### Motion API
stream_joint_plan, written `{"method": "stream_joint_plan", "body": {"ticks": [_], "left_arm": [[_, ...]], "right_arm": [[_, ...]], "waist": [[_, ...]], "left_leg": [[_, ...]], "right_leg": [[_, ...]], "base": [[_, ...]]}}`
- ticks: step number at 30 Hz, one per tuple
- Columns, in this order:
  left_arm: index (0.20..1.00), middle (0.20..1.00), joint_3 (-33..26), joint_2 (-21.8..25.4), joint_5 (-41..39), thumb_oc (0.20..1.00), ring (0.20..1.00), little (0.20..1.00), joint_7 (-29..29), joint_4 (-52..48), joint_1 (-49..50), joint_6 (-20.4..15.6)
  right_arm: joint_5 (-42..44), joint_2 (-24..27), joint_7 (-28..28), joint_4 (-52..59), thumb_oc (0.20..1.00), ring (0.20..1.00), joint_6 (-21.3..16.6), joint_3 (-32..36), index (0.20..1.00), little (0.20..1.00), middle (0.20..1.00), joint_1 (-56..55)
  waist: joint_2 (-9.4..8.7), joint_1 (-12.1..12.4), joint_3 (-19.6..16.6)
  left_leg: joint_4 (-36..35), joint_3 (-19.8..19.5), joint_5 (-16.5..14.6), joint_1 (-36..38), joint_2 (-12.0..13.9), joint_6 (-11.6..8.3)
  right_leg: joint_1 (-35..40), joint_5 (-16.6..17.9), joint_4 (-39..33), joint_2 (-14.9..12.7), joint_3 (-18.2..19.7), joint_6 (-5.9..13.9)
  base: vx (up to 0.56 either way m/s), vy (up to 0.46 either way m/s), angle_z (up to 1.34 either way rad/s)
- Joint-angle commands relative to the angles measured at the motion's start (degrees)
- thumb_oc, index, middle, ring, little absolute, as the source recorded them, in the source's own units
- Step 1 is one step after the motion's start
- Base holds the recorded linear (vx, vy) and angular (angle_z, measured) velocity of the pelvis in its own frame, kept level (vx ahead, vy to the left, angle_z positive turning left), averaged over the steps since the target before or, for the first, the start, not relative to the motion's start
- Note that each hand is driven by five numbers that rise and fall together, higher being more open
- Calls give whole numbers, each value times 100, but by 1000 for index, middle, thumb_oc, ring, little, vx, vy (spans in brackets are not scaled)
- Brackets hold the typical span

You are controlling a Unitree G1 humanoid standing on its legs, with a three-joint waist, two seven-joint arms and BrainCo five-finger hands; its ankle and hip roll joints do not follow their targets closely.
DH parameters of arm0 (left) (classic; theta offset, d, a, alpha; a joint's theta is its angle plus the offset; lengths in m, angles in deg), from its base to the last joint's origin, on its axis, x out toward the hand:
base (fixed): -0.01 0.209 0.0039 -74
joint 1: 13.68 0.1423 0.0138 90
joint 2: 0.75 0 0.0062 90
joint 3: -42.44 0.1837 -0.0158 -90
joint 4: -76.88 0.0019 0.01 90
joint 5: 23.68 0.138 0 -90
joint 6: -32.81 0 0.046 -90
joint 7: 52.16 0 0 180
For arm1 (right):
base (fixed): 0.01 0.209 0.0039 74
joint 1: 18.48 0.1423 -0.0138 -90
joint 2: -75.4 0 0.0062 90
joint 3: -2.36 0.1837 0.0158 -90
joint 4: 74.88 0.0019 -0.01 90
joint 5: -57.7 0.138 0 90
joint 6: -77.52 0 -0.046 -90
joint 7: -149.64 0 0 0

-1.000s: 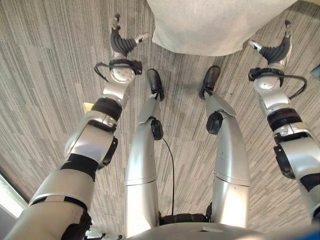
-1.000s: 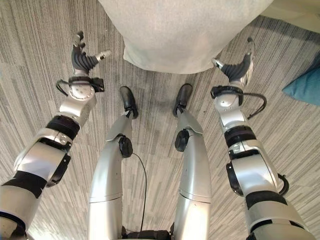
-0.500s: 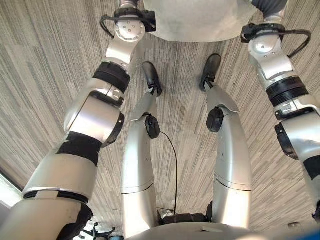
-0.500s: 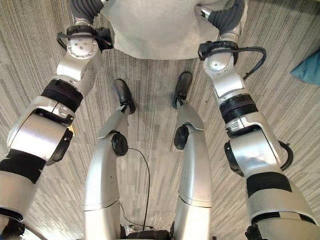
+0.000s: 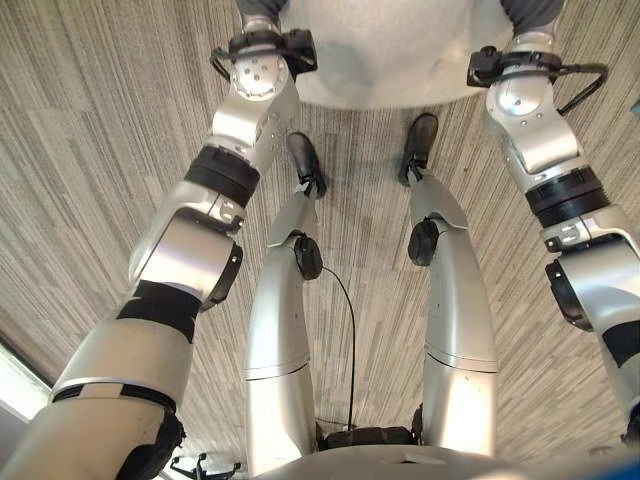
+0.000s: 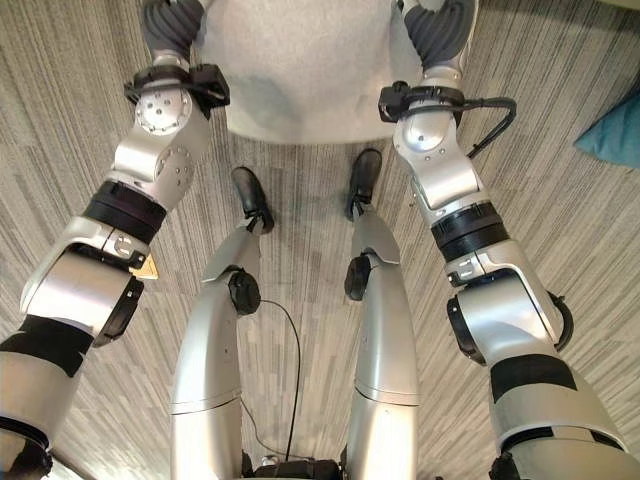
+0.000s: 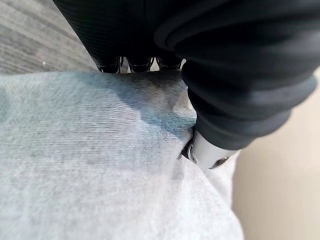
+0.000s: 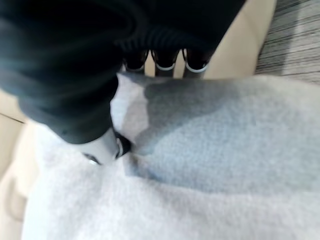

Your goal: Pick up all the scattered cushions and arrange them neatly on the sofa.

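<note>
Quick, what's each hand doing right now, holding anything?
Left hand: shut on the grey cushion, thumb on top, fingers over its edge.
Right hand: shut on the same cushion's other side.

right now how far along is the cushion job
Nothing looks finished yet. In hand: the left hand and right hand sit at either side of the grey cushion, thumbs pressed into its fabric in both wrist views, and the fingers are pressed against it opposite the thumbs. Left: placing it on the sofa, then fetching the teal cushion lying on the floor.
</note>
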Motion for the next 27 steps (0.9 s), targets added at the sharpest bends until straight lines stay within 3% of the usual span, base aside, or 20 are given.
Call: {"method": "stream_joint_plan", "body": {"ticks": [1, 2, 10, 11, 12, 13, 16, 18, 20, 22, 27], "left_arm": [[200, 200, 204, -834, 205, 200, 200, 200, 265, -727, 610, -787], [200, 200, 23, -866, 385, 200, 200, 200, 311, -1333, 1078, -838], [200, 200, -300, -884, 906, 200, 200, 200, 579, -2639, 2604, -887], [200, 200, -316, -866, 1070, 200, 200, 200, 665, -3010, 2978, -925], [200, 200, -229, -837, 1120, 200, 200, 200, 713, -3105, 3171, -937], [200, 200, -120, -748, 1449, 200, 200, 200, 817, -3378, 3776, -981], [200, 200, -62, -717, 1466, 200, 200, 200, 883, -3536, 4197, -1023], [200, 200, -52, -573, 1279, 200, 200, 200, 1040, -3898, 5120, -1114], [200, 200, -78, -539, 1258, 200, 200, 200, 1048, -3973, 5290, -1110], [200, 200, -77, -442, 1236, 200, 200, 200, 1152, -4124, 5877, -1128], [200, 200, -164, -468, 1087, 200, 200, 200, 1199, -4119, 6247, -1070]], "right_arm": [[-764, -628, 205, 1322, 200, 200, -884, 16, 200, 200, 200, -94], [-854, -654, 346, 1591, 200, 200, -951, 136, 200, 200, 200, -644], [-854, -782, 871, 2325, 200, 200, -1244, 370, 200, 200, 200, -2397], [-805, -813, 1006, 2522, 200, 200, -1353, 439, 200, 200, 200, -2857], [-799, -795, 1079, 2582, 200, 200, -1352, 412, 200, 200, 200, -3058], [-739, -846, 1242, 2858, 200, 200, -1458, 455, 200, 200, 200, -3752], [-685, -886, 1341, 3040, 200, 200, -1497, 511, 200, 200, 200, -4235], [-638, -780, 1547, 3447, 200, 200, -1552, 582, 200, 200, 200, -5240], [-656, -756, 1576, 3541, 200, 200, -1552, 593, 200, 200, 200, -5400], [-762, -640, 1700, 3706, 200, 200, -1580, 599, 200, 200, 200, -6003], [-714, -617, 1837, 3715, 200, 200, -1506, 590, 200, 200, 200, -6290]], "waist": [[153, -3, -1580], [166, 37, -1625], [168, 62, -1777], [149, 76, -1849], [140, 75, -1876], [122, 94, -1987], [103, 105, -2001], [87, 137, -2031], [95, 134, -2011], [10, 99, -1982], [-112, 174, -2106]], "left_leg": [[349, -754, -772, -583, -161, -246], [-82, -818, -683, -80, -184, -320], [-1086, -1073, -372, 1467, -239, -592], [-1309, -1100, -155, 1795, -234, -634], [-1363, -1130, -153, 2003, -226, -636], [-1638, -1162, -112, 2743, -188, -689], [-1855, -1172, -67, 3310, -145, -747], [-2233, -1077, -79, 4624, 1, -812], [-2293, -1051, -78, 4880, 54, -840], [-1619, -843, -119, 5438, 333, -1019], [-714, -828, 118, 5555, 477, -974]], "right_leg": [[-453, -441, 469, 94, 352, 910], [46, -361, 142, 96, 260, 928], [1540, -259, -690, 158, -73, 888], [1847, -70, -931, 126, -224, 828], [2059, -71, -1022, 115, -282, 815], [2759, -86, -1289, 150, -446, 804], [3318, -99, -1524, 191, -579, 799], [4646, -208, -1979, 368, -739, 755], [4915, -235, -2042, 405, -754, 744], [6136, -542, -2400, 683, -755, 528], [6898, -610, -2684, 869, -730, 405]], "base": [[-64, -67, 14], [-50, -40, 13], [1, -88, 11], [40, -122, 10], [66, -145, 16], [72, -86, 21], [42, -88, 4], [135, -123, -9], [128, -136, -5], [132, -221, 16], [93, -76, 12]]}}
